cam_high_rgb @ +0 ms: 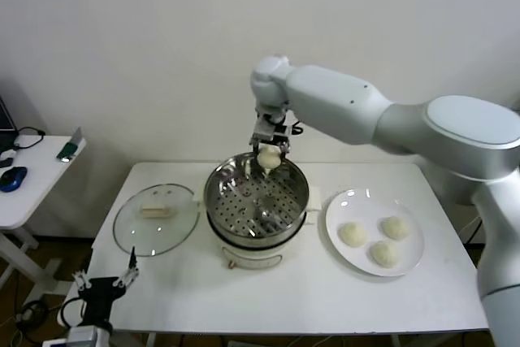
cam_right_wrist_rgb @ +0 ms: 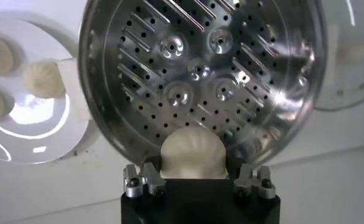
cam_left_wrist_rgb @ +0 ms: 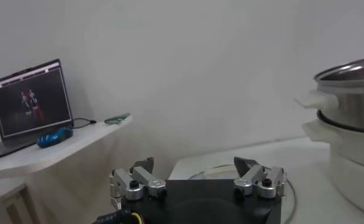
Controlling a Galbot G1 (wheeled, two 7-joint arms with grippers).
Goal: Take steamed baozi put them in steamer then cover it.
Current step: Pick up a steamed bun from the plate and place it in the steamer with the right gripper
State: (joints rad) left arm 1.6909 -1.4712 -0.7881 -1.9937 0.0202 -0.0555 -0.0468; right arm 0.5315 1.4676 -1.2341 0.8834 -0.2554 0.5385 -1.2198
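Note:
My right gripper (cam_high_rgb: 269,156) is shut on one cream-white baozi (cam_high_rgb: 268,158) and holds it above the far rim of the steel steamer (cam_high_rgb: 218,205). In the right wrist view the baozi (cam_right_wrist_rgb: 192,154) sits between the jaws over the perforated tray (cam_right_wrist_rgb: 231,55), which is bare. Three more baozi (cam_high_rgb: 353,234) (cam_high_rgb: 395,227) (cam_high_rgb: 383,253) lie on the white plate (cam_high_rgb: 340,205) right of the steamer. The glass cover (cam_high_rgb: 134,229) with its white handle lies flat on the table left of the steamer. My left gripper (cam_high_rgb: 104,279) is open and parked low at the table's front left corner.
A side table (cam_high_rgb: 32,193) at the far left carries a blue mouse (cam_high_rgb: 13,178) and a laptop (cam_left_wrist_rgb: 30,103). The steamer's side and handle (cam_left_wrist_rgb: 346,115) stand to one side in the left wrist view. The white table (cam_high_rgb: 309,298) has bare surface at the front.

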